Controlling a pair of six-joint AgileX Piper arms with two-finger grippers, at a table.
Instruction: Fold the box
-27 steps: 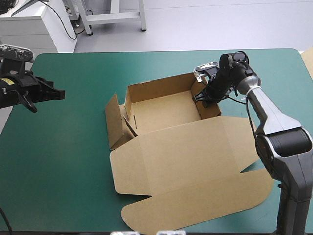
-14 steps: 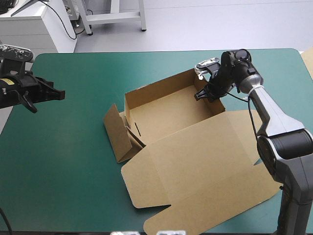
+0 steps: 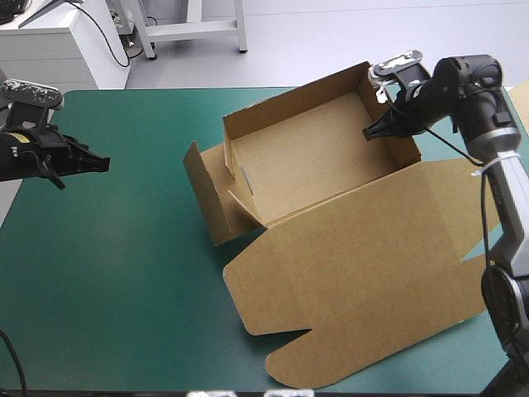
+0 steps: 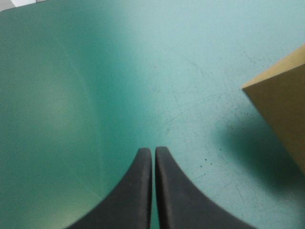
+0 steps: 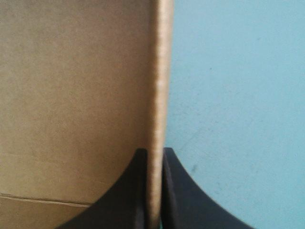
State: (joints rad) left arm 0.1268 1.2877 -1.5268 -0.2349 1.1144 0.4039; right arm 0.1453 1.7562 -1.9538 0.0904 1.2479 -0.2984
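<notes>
The brown cardboard box (image 3: 318,169), an open tray with raised walls and a flat lid spreading toward five o'clock, is held up right of centre over the teal-green table cover (image 3: 107,273). The right gripper (image 3: 374,131) pinches the tray's two o'clock wall (the board's edge runs straight between its black fingers (image 5: 138,191)). The left gripper (image 3: 101,160), clenched on nothing, hangs at the table's nine o'clock side, well apart from the box.

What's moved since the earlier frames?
The right gripper, shut on the box at its right wall, has lifted it off the table, toward the far right, turning it; the lid swung along. The left gripper stayed shut near the left edge, apart from the box.
</notes>
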